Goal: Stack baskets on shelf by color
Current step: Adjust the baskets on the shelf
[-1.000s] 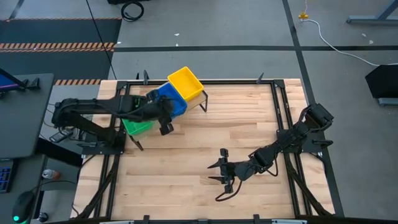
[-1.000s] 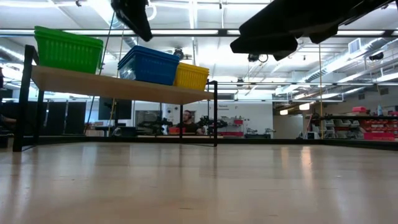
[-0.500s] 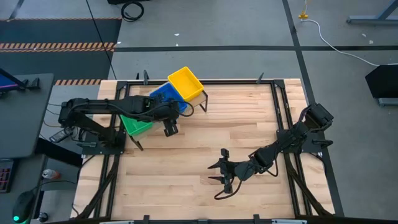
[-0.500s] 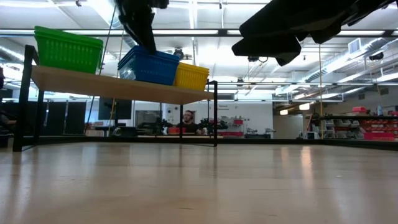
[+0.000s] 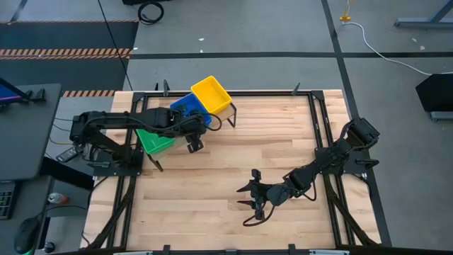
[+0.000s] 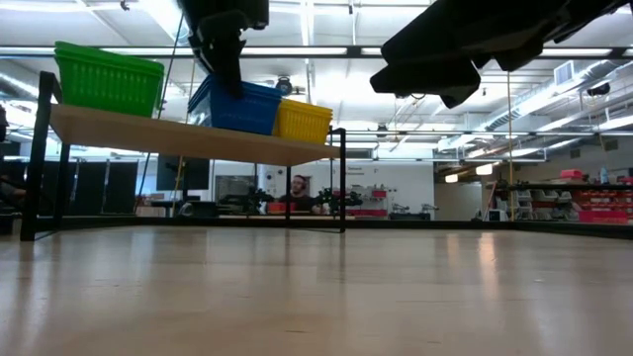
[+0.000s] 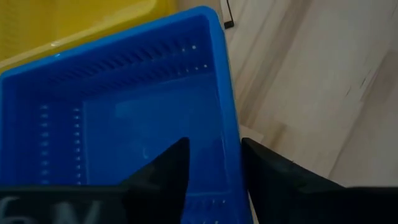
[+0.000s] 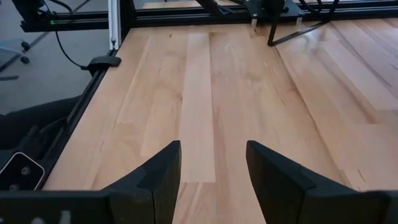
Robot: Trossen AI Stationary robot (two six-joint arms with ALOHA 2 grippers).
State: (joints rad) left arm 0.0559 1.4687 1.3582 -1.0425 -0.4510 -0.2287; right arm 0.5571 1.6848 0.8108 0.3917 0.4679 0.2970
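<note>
The blue basket stands in the middle of the shelf, between the green basket at one end and the yellow basket at the other. During the last second the left claw has come down onto it, and now its narrow fingers sit astride the blue wall. I judge it is adjusting the stack. The walls are perforated and shiny. The right claw waits open near the tabletop's front edge.

Shelf: pale plank, black legs. On it, in a row: green basket, blue basket, yellow basket; blue/yellow touching.
</note>
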